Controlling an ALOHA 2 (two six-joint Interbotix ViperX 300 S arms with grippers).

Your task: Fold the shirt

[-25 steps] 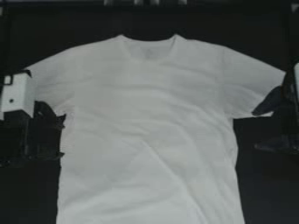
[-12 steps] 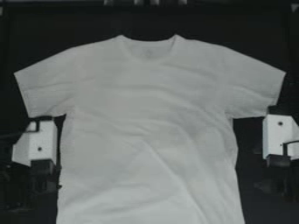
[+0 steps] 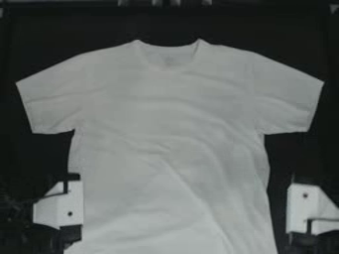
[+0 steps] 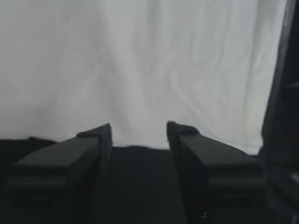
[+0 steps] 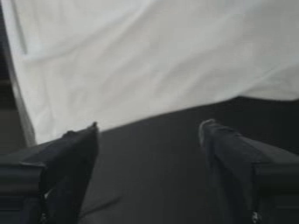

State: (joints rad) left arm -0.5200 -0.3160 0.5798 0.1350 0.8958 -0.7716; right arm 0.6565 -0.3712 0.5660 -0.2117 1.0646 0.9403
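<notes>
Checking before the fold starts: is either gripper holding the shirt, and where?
Nothing held. Left gripper and right gripper are open beside the flat shirt.

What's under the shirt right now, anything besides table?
The shirt lies flat on the dark table, which shows all round its edges. No lump suggests anything beneath, though the cloth hides that area. Left gripper and right gripper sit open beside it.

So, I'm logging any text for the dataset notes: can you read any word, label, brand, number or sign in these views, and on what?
None can be read.
Shirt: plain white; a faint patch inside the collar may be a tag, too blurred to read.
Left gripper and right gripper: dark jaws, open, no markings visible.
Table: dark, no signs visible.
</notes>
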